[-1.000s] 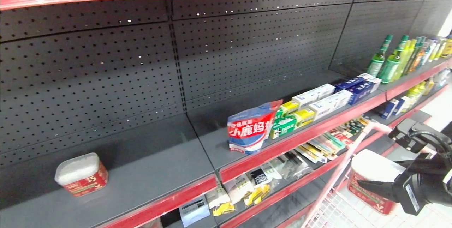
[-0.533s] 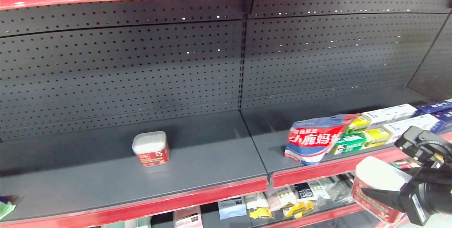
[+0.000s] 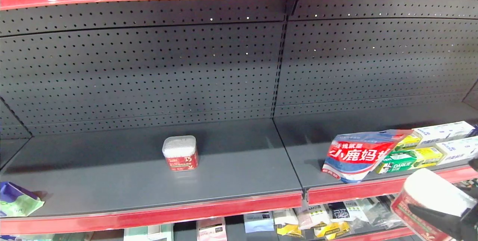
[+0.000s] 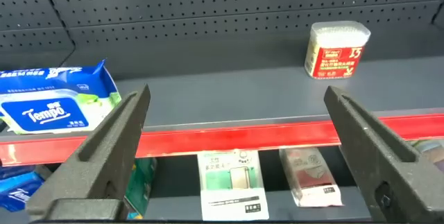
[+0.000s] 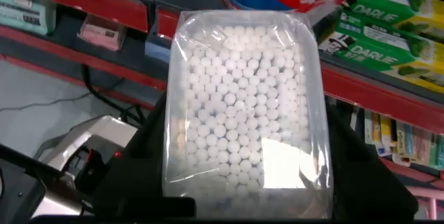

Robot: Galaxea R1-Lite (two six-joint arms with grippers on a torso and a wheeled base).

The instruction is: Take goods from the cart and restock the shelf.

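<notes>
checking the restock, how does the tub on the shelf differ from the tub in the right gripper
The shelf tub stands upright on the shelf, untouched; the held tub is tilted, clamped in the right gripper. The shelf tub sits mid-board; the held tub hangs in front of the shelf. Both have red labels and white tops.
</notes>
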